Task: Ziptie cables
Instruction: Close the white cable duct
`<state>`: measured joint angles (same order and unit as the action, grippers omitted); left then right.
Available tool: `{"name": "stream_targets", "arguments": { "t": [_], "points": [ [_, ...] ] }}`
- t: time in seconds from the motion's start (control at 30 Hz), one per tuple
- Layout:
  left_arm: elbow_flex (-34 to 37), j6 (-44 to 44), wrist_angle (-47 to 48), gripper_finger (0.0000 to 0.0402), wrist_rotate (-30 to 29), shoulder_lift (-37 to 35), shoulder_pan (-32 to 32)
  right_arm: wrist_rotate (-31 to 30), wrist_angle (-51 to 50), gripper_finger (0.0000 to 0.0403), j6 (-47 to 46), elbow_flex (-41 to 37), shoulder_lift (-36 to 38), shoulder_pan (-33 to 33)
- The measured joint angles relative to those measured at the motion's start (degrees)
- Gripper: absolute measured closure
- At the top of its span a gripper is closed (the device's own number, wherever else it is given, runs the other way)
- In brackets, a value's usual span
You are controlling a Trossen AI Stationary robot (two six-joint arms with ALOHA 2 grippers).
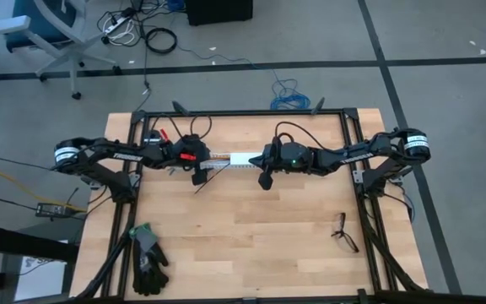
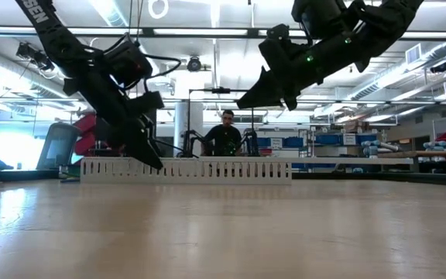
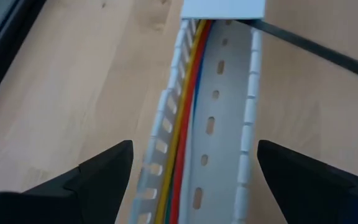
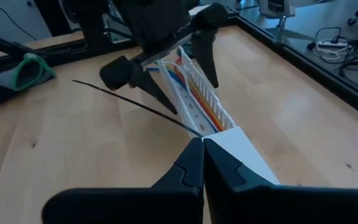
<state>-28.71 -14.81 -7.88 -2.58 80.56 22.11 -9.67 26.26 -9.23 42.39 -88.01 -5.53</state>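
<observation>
A white slotted duct (image 1: 241, 159) lies across the far middle of the table. The cables (image 3: 182, 124), yellow, red, orange and blue wires, run along its inside. Beside the duct's closed cover (image 4: 241, 152), the black ziptie (image 4: 129, 102) meets the duct's near wall. From there it slants out over the table toward the near left (image 1: 209, 181). My left gripper (image 3: 194, 180) is open low over the duct's left part, one finger on each side of it and clear of its walls. My right gripper (image 4: 202, 146) is shut and raised above the cover (image 2: 246, 102). My right gripper's shut tips stand in front of the ziptie's end at the duct (image 4: 197, 133) in the right wrist view. I cannot tell whether they touch it. The low view shows this gripper well above the duct.
Black gloves with green cuffs (image 1: 146, 257) lie at the near left. Spectacles (image 1: 344, 232) lie at the near right. A dark frame (image 1: 243, 112) rims the table. A person (image 2: 227, 133) stands in the room beyond the far edge.
</observation>
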Motion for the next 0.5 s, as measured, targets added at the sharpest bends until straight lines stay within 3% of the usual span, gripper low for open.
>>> {"name": "stream_targets", "arguments": {
  "t": [0.17,0.33,0.5],
  "points": [
    [0.0,0.0,-0.2,0.0049,-0.2,0.1,0.5,1.2,-1.2,0.0403,-1.1,2.0,-3.6,-1.4],
    [0.0,0.0,0.0,0.0051,0.2,0.1,0.5,10.6,-8.6,0.0403,1.4,12.0,-13.7,-3.7],
    [0.0,0.0,-0.2,0.0051,0.2,0.2,0.5,11.3,-16.7,0.0403,3.3,19.9,-16.4,-6.3]
  ]
}}
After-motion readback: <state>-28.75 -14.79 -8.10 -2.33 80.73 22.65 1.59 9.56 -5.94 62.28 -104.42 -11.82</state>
